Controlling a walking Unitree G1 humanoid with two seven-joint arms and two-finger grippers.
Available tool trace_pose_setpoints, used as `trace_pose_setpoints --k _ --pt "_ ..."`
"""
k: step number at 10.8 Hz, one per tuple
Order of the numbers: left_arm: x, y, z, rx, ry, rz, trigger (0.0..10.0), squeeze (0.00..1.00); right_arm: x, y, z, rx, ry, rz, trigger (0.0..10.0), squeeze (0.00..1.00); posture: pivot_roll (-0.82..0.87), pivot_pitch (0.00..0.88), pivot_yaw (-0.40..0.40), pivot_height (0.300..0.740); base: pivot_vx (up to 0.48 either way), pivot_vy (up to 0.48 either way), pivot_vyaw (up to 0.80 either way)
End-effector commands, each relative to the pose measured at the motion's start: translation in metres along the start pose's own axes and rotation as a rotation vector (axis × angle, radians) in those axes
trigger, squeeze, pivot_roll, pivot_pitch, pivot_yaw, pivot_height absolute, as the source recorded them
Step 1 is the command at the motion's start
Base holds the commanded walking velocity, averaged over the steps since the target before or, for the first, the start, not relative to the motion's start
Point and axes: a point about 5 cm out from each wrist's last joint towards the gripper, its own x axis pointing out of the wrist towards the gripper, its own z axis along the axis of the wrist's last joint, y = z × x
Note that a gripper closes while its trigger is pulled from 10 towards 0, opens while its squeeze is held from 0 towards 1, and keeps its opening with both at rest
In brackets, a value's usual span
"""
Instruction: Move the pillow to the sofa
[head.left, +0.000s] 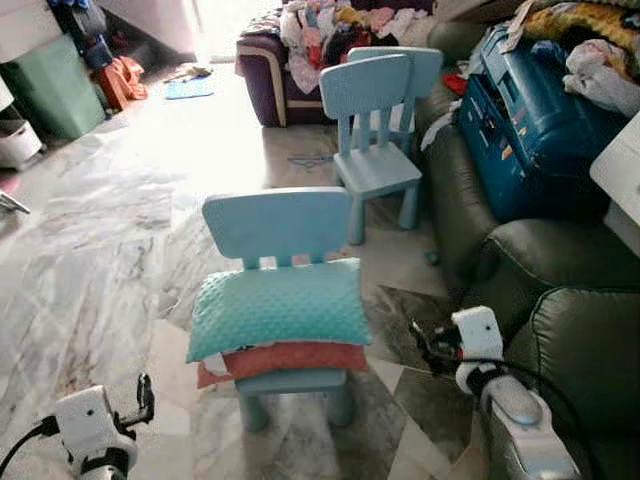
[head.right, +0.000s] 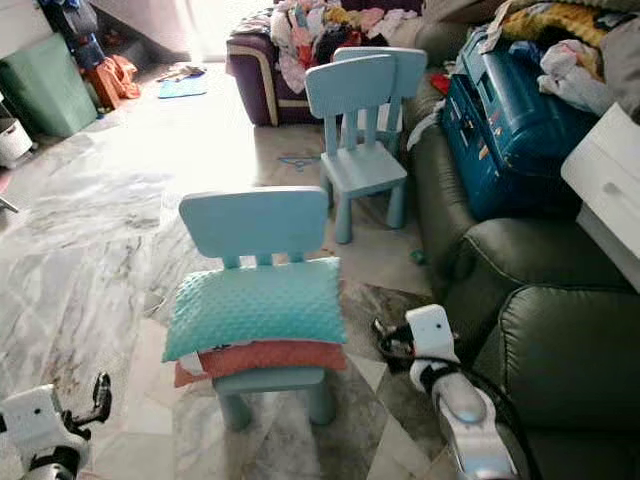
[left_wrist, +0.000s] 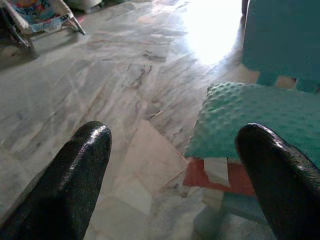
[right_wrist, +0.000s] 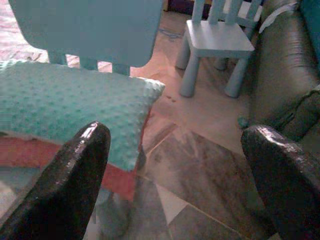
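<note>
Teal dotted pillow (head.left: 278, 307) atop red cushion (head.left: 285, 359) on blue child's chair (head.left: 277, 228) | left gripper (left_wrist: 175, 175) and right gripper (right_wrist: 175, 175) both spread wide, empty, flanking chair | dark sofa (head.left: 560, 300) on right

Second blue chair (head.left: 375, 130) behind; blue suitcase (head.left: 525, 125); clothes pile (head.left: 330, 25).

Teal pillow (head.left: 277, 307) flat on chair (head.left: 280, 228)

Daylight glare whitens the far floor (head.left: 220, 140); wrist views soft, slightly blurred.
</note>
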Motion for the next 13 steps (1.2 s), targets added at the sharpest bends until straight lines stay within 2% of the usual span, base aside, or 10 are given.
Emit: trace_pose_setpoints --k 1,4,8,13 --pt "0.0 0.003 0.001 0.012 0.007 -0.002 10.0 0.0 0.001 0.002 0.003 -0.007 -0.011 0.016 10.0 0.0 -0.16 0.082 0.049 0.74 0.0 0.0 0.0" --pt "-0.002 0.001 0.002 0.016 -0.002 -0.034 10.0 0.0 0.015 0.009 -0.002 -0.025 0.0 0.045 10.0 0.0 -0.15 0.079 0.041 0.74 0.0 0.0 0.0" --pt "-0.006 -0.001 0.0 0.005 -0.007 -0.033 10.0 0.0 0.019 0.011 -0.015 -0.038 0.052 0.059 10.0 0.0 -0.15 0.079 0.032 0.74 0.311 0.319 0.0" --pt "-0.005 -0.001 -0.001 0.022 -0.006 -0.03 10.0 0.0 0.023 0.008 -0.021 -0.045 0.081 0.057 10.0 0.0 -0.15 0.067 0.03 0.74 0.333 0.317 0.0"
